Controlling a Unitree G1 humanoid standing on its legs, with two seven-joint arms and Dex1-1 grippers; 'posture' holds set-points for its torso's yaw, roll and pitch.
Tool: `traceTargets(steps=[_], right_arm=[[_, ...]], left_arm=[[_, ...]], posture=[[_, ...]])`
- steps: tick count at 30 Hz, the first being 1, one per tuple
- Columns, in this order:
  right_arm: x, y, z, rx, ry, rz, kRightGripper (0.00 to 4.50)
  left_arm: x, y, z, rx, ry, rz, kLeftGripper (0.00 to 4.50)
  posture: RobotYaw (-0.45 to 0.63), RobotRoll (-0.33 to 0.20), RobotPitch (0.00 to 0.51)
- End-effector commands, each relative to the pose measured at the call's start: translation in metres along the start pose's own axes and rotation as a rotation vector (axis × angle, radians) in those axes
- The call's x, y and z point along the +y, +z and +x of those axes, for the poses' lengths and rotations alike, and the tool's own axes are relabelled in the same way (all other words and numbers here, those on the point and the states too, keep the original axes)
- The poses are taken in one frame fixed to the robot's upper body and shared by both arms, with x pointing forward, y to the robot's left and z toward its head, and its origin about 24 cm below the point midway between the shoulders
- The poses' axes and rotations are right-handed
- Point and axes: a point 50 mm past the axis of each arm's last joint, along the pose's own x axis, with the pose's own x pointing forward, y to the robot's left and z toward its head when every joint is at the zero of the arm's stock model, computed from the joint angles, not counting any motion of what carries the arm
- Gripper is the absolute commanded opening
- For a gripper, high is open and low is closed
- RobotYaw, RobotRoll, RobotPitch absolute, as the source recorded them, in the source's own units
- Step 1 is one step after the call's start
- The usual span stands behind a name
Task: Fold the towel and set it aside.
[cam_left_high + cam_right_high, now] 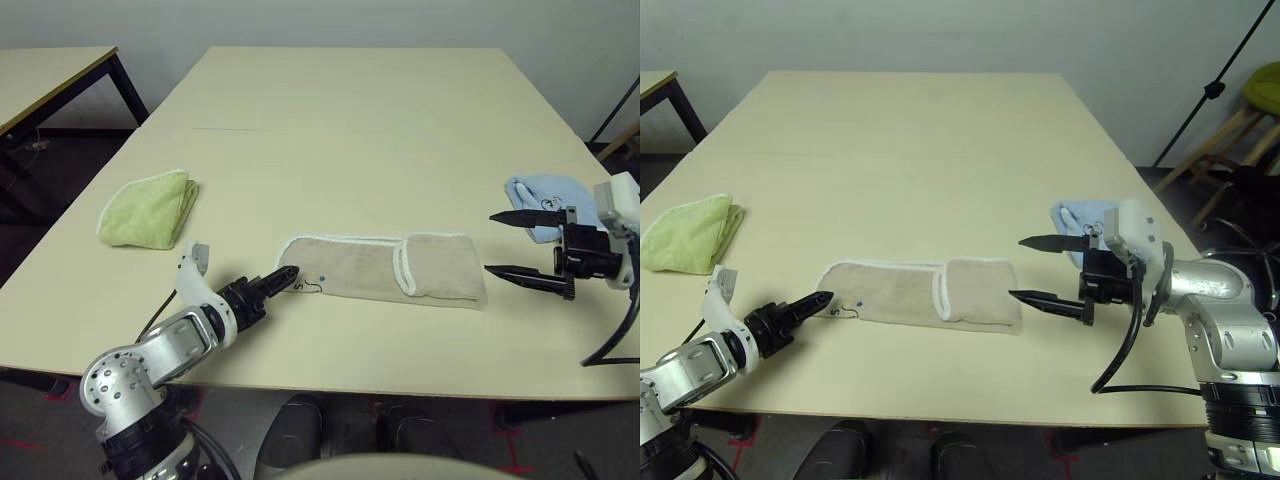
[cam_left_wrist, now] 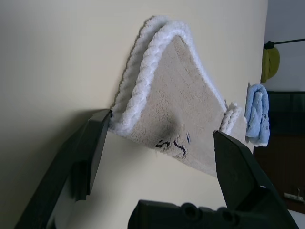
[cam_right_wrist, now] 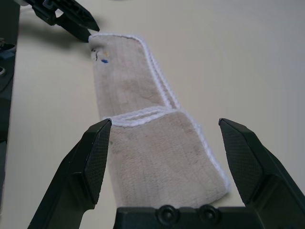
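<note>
1. Head views: the towel [image 1: 385,268] lies flat on the desk [image 1: 350,130] as a long beige strip, its right end folded back over itself. It sits between the two end effectors.
2. The left end effector [image 1: 283,279] has its tips at the towel's left end, beside a small dark embroidered mark too small to read. The right end effector [image 1: 1041,270] hovers just off the towel's folded right end, fingers spread wide and empty.
3. A green cloth [image 1: 148,208] lies well to the left of the left end effector; a light-blue cloth [image 1: 1085,222] lies just behind the right one.
4. Left wrist view: the fingers [image 2: 86,152] stand wide apart around the towel's corded corner; one touches the white edging. The dark stitched lettering [image 2: 172,144] is not legible.
5. Right wrist view: the fingers [image 3: 95,157] are open wide, the folded end between and beyond them.
</note>
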Motion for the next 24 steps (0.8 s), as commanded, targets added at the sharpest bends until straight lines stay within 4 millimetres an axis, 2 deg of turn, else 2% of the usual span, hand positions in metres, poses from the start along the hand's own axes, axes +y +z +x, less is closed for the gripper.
traceTargets(steps=[1,7,13,15,20,24], right_arm=[[-0.002,0.004,0.003,-0.010,0.008,-0.004,4.50],[-0.002,0.005,0.007,-0.013,0.009,-0.001,4.50],[-0.001,0.005,0.007,-0.013,0.006,0.010,4.50],[-0.001,0.004,0.008,-0.013,0.008,0.011,4.50],[0.000,0.004,0.009,-0.013,0.015,0.017,4.50],[-0.001,0.004,0.005,-0.001,0.009,0.018,4.50]], left_arm=[[0.006,-0.016,0.003,0.089,0.020,-0.059,4.48],[-0.004,0.001,-0.011,0.054,-0.003,-0.150,4.48],[0.003,0.016,-0.026,0.019,0.024,-0.144,4.48],[-0.002,0.021,-0.028,-0.013,-0.041,-0.139,4.48],[-0.013,0.017,-0.033,0.000,-0.194,-0.091,4.48],[-0.018,0.026,-0.036,-0.052,-0.297,-0.090,4.48]], posture=[[0.06,0.000,0.126],[0.05,0.000,0.125],[0.06,0.000,0.125],[0.07,0.000,0.124],[0.07,0.000,0.126],[0.07,0.000,0.123]])
